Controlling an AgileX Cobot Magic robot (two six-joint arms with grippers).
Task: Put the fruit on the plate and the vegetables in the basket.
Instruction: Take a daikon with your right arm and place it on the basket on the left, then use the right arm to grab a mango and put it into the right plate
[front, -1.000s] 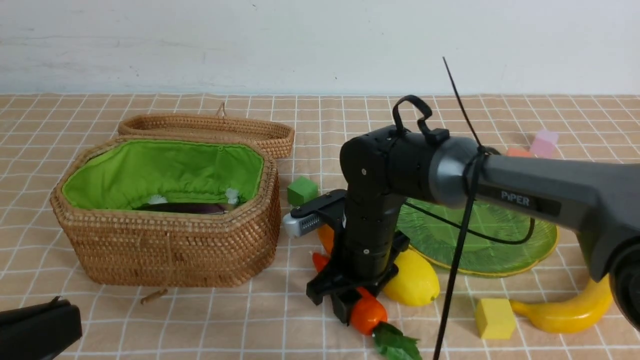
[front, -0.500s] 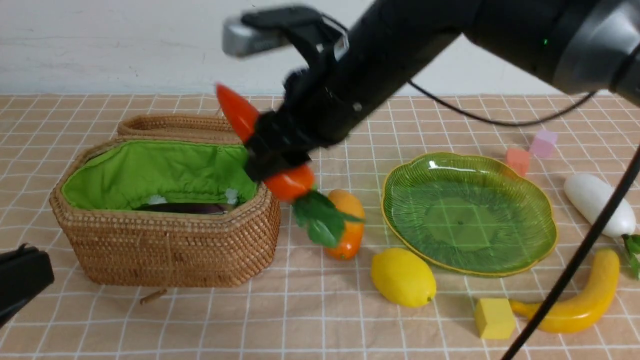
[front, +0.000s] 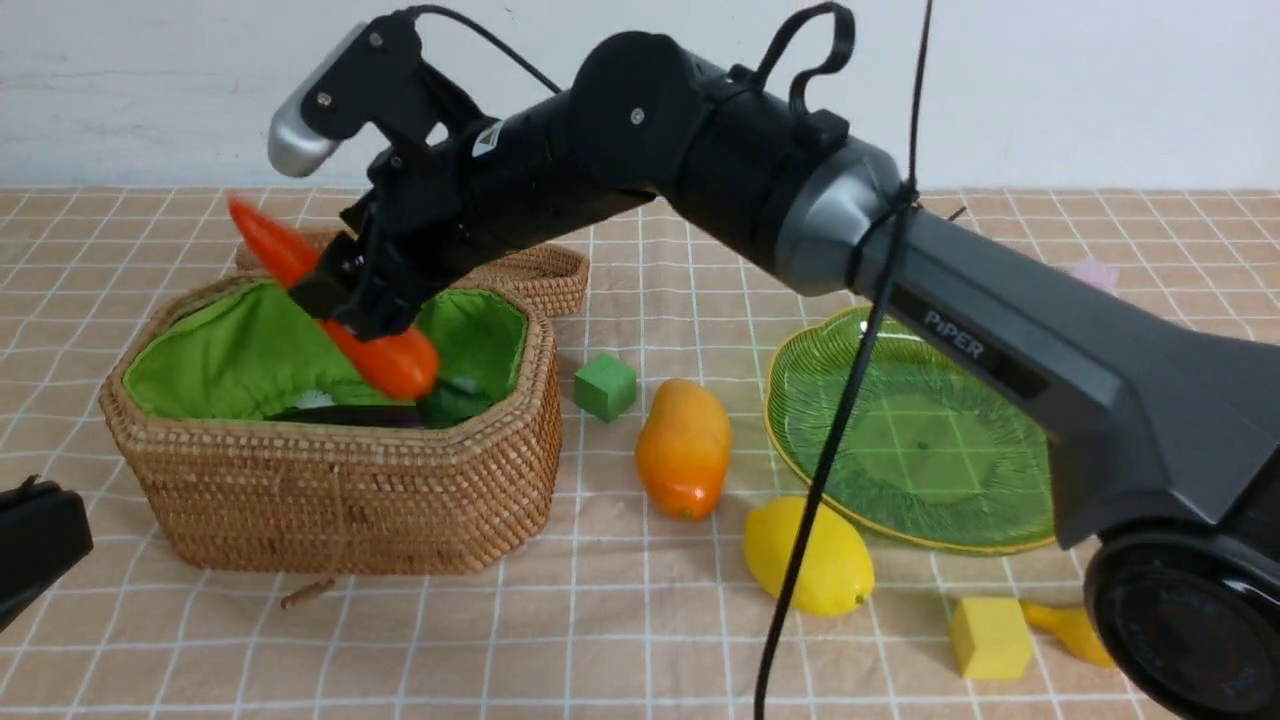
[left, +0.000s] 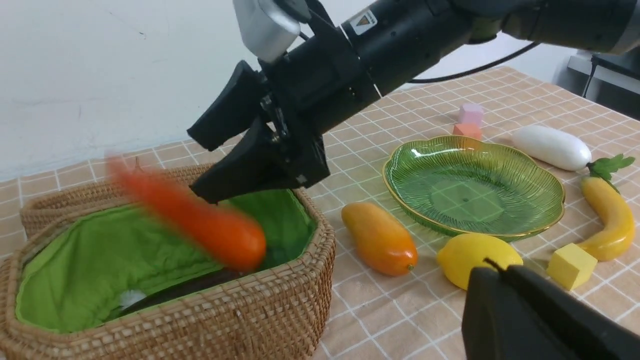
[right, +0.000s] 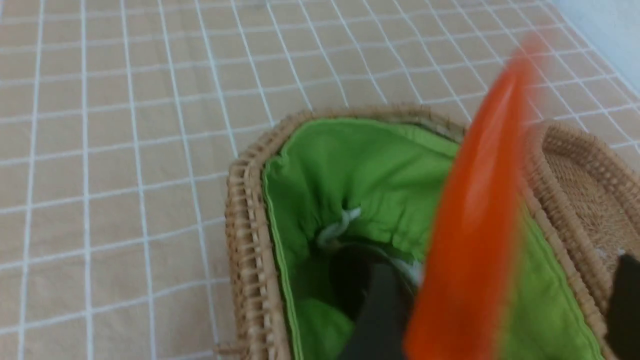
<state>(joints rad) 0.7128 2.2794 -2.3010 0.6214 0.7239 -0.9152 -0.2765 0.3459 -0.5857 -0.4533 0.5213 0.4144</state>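
My right gripper (front: 345, 290) (left: 195, 165) hangs over the wicker basket (front: 340, 500) (right: 240, 240) with its jaws spread open. The orange-red carrot (front: 385, 360) (left: 200, 220) (right: 475, 225) is blurred just below them, tilted, free of the fingers and above the green lining. A dark eggplant (front: 350, 415) lies in the basket. The mango (front: 684, 447), lemon (front: 835, 560) and banana (left: 607, 217) lie on the cloth by the green plate (front: 900, 450). The white radish (left: 545, 146) lies beyond the plate. My left gripper (front: 40, 545) (left: 492, 270) is shut and holds nothing, low at the near left.
The basket's lid (front: 540, 270) lies open behind it. A green cube (front: 605, 385), a yellow cube (front: 988, 637), a pink cube (left: 471, 114) and an orange cube (left: 466, 131) are scattered on the checked cloth. The right arm spans above the plate and fruit.
The right arm lifted the carrot off the cloth beside the lemon and swung it left over the basket. Its jaws have opened and the carrot has come loose.
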